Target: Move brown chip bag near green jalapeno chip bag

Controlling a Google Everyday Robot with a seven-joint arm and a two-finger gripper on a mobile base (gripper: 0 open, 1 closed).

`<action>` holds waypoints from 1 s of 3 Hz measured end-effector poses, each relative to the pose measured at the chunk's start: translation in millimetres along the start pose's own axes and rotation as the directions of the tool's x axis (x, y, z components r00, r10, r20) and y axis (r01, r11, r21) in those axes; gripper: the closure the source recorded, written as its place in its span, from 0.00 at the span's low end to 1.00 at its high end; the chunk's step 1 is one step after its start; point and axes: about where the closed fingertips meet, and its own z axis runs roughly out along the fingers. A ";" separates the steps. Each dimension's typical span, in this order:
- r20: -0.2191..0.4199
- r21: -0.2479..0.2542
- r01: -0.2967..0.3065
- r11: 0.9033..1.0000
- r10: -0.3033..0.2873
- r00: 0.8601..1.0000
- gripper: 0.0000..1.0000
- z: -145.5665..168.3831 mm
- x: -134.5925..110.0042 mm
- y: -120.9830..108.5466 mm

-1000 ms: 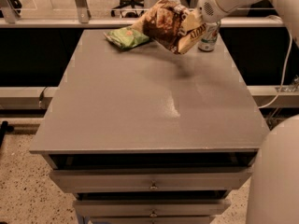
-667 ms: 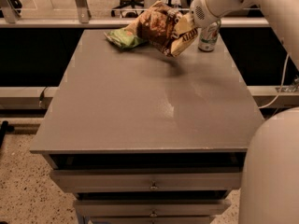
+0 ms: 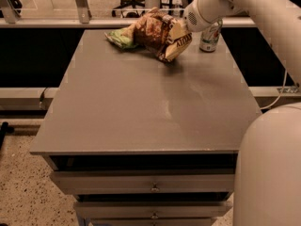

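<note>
The brown chip bag (image 3: 159, 33) is large and crinkly, dark brown with cream ends. It hangs tilted just above the far part of the grey table (image 3: 150, 102). My gripper (image 3: 180, 26) is shut on the bag's right end, reaching in from the upper right. The small green jalapeno chip bag (image 3: 122, 37) lies on the table at the far left, right beside the brown bag's left end. Whether the two bags touch cannot be told.
A green-and-white drink can (image 3: 210, 35) stands at the table's far right, just behind my arm. A rail and chair legs stand beyond the far edge. Drawers (image 3: 153, 185) sit under the table's front. My white body (image 3: 270, 168) fills the lower right.
My gripper has carried the brown chip bag leftward and slightly down, closer to the green bag. The green bag and the can have not moved.
</note>
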 end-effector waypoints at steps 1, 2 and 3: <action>-0.024 -0.006 -0.009 1.000 0.009 1.000 0.84 6.5 11.2 2.8; -0.054 -0.005 -0.020 1.000 0.020 0.998 0.53 9.1 27.6 4.8; -0.067 -0.003 -0.026 1.000 0.025 0.997 0.29 6.7 37.2 6.1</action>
